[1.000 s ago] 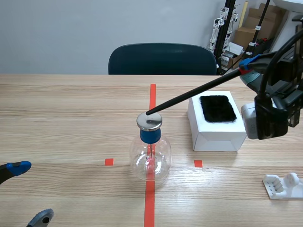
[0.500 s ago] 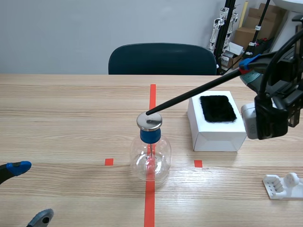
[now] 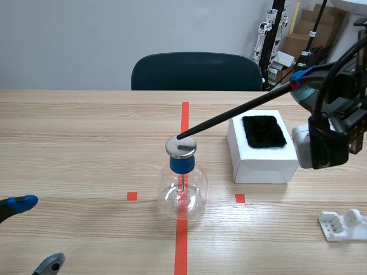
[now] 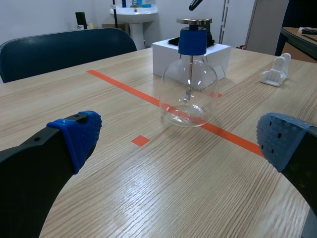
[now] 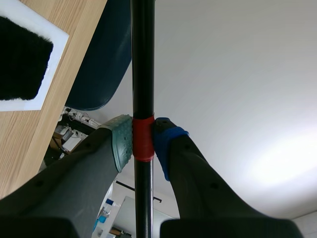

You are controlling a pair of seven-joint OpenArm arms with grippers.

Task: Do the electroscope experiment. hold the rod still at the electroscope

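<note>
And there was the right pincer [image 3: 298,85], up at the right edge of the scene view, clamped on the black rod [image 3: 229,117]. From its own wrist camera, the right pincer [image 5: 143,141] had both pads [image 5: 121,141] pressed against the rod's [image 5: 142,59] red band [image 5: 144,148]. The rod slanted down and leftward to the middle of the frame, where the electroscope [image 3: 182,186], a clear glass flask, stood on the orange-red line [image 3: 181,246]. Its tip sat just over the metal disc [image 3: 180,147] above the blue stopper [image 3: 182,164]. In the left wrist view a sliver of gap showed between the tip and the disc. At the lower left corner the left pincer [image 3: 34,234] lay low over the bench [image 3: 80,149], spread wide with nothing in it. From its own camera, the left pincer [image 4: 181,141] pointed at the electroscope [image 4: 188,94], which stood well ahead of it. Right of the flask sat a white box [image 3: 261,163] topped with a black fur pad [image 3: 264,131]. A white plastic stand [image 3: 343,224] lay at the lower right, and a dark chair [image 3: 196,71] stood beyond the bench.
</note>
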